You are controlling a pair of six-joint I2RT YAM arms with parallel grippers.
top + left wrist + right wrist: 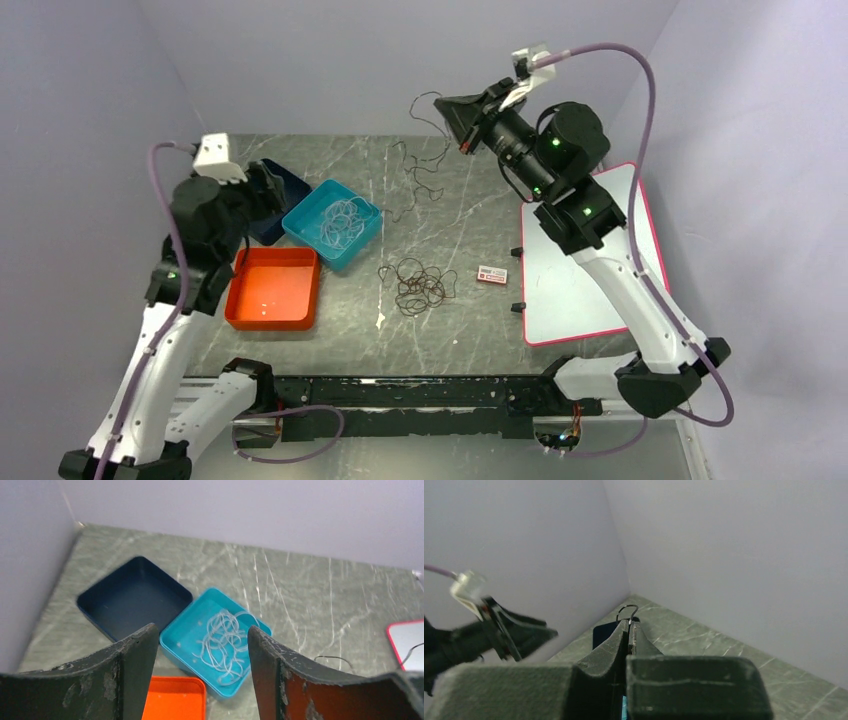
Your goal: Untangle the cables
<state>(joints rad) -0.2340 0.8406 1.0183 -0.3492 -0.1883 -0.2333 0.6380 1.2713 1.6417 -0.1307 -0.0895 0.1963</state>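
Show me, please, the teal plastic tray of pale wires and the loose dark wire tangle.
Teal plastic tray (353, 195): top view, its far rim.
Loose dark wire tangle (420, 287): top view, middle of its loops.

Three trays are clustering on the left part of the table (460, 335): the back tray (132, 597) is sitting farthest from the arms, the middle tray (182, 635) is lying right beside it on its right, and the front tray (270, 290) is sitting nearer, in front of both. Inside the middle tray loose cables (342, 222) are resting, and the left gripper (201, 630) is hovering above that group. A tangle (418, 285) is lying at the table's centre, right of the front tray, with a small card (491, 275) just to its right and a board (580, 270) beyond that at the right edge. Over the far side the right gripper (630, 625) is hanging high, a strand (420, 178) dangling from its closed tips down toward the table.
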